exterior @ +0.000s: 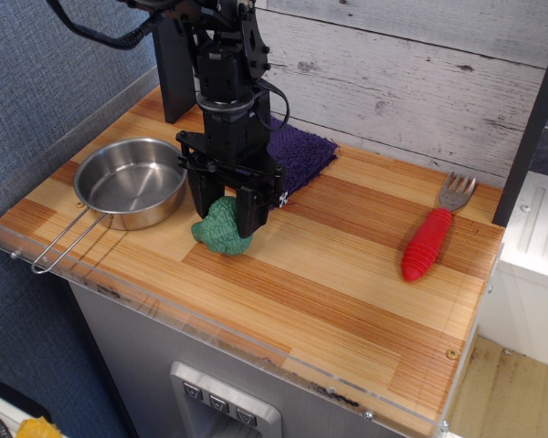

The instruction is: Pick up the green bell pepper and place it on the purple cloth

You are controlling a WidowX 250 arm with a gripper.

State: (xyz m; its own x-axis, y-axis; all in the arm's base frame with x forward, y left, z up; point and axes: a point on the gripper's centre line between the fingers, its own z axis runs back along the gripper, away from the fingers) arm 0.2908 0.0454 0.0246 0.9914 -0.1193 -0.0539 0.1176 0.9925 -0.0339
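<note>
Transport step: black hand (pixel 226 217) clamped on bumpy teal-green bell pepper (pixel 222 227). Next: carry back over dark purple terry cloth (pixel 297 155), release.

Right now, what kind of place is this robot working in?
Probably a mock kitchen set up for robot trials: a wooden countertop edged with clear plastic guards, a steel pan, a red-handled fork and a toy green bell pepper in the gripper, against a plank-pattern wall.
</note>
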